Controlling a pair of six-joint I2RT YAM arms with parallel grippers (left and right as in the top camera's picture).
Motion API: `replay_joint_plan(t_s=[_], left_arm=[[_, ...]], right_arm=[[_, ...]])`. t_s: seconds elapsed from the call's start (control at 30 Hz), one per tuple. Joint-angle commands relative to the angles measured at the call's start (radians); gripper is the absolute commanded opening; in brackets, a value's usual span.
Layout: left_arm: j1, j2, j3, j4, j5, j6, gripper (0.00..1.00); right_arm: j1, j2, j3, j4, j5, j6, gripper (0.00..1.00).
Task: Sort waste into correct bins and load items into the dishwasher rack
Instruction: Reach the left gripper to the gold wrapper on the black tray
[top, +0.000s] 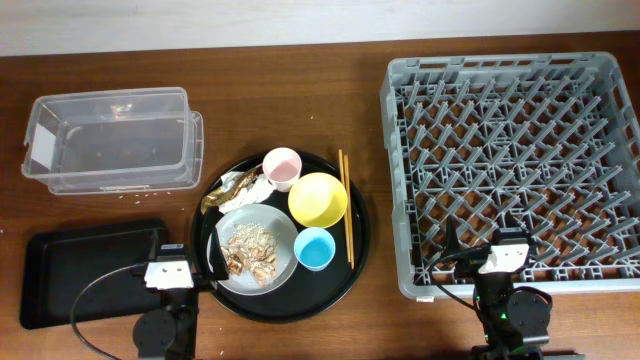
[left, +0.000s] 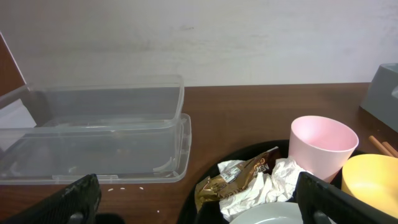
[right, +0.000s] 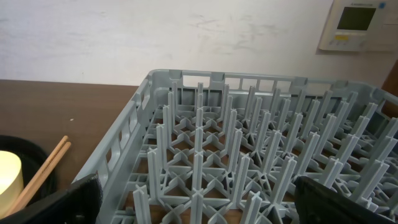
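The food scraps (top: 252, 250) lie on the grey plate (top: 270, 218), which sits on the round black tray (top: 358, 262) with the tissue (left: 273, 177), wrapper (left: 239, 180), pink cup (left: 320, 146), yellow bowl (top: 318, 198) and blue cup (top: 314, 248). The clear tub (top: 110, 140) and flat black tray (top: 70, 275) sit to the left, the rack (top: 510, 160) to the right. My left gripper (left: 198, 186) hangs spread wide near the plate. My right gripper (right: 198, 186) is parted at the rack's near edge.
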Motion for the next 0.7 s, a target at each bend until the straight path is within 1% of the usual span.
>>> replay_joint_plan(t_s=[0.0,0.47,0.5,0.53,0.57,0.6,0.63,0.67], left_arm=[[0.005,-0.007,-0.005,-0.002,0.008,0.019,0.99],[0.005,-0.007,-0.005,0.004,0.008,0.019,0.99],[0.005,-0.007,-0.005,0.043,0.085,-0.025,0.99],[0.005,-0.007,-0.005,0.072,0.276,-0.083,0.99],[0.005,-0.007,-0.005,0.119,0.511,-0.083,0.99],[0.005,-0.007,-0.005,0.166,0.678,-0.083,0.99],[0.005,-0.007,-0.005,0.211,0.722,-0.083,0.99],[0.005,-0.007,-0.005,0.294,0.723,-0.083,0.99]], right_arm=[[-0.007,-0.006,-0.008,-0.004,0.005,-0.007,0.99],[-0.007,-0.006,-0.008,-0.004,0.005,-0.007,0.99],[-0.007,-0.006,-0.008,-0.004,0.005,-0.007,0.99],[-0.007,-0.006,-0.008,-0.004,0.005,-0.007,0.99],[-0.007,-0.006,-0.008,-0.004,0.005,-0.007,0.99],[-0.007,-0.006,-0.008,-0.004,0.005,-0.007,0.99],[-0.007,-0.006,-0.008,-0.004,0.005,-0.007,0.99],[-0.007,-0.006,-0.008,-0.004,0.005,-0.007,0.99]])
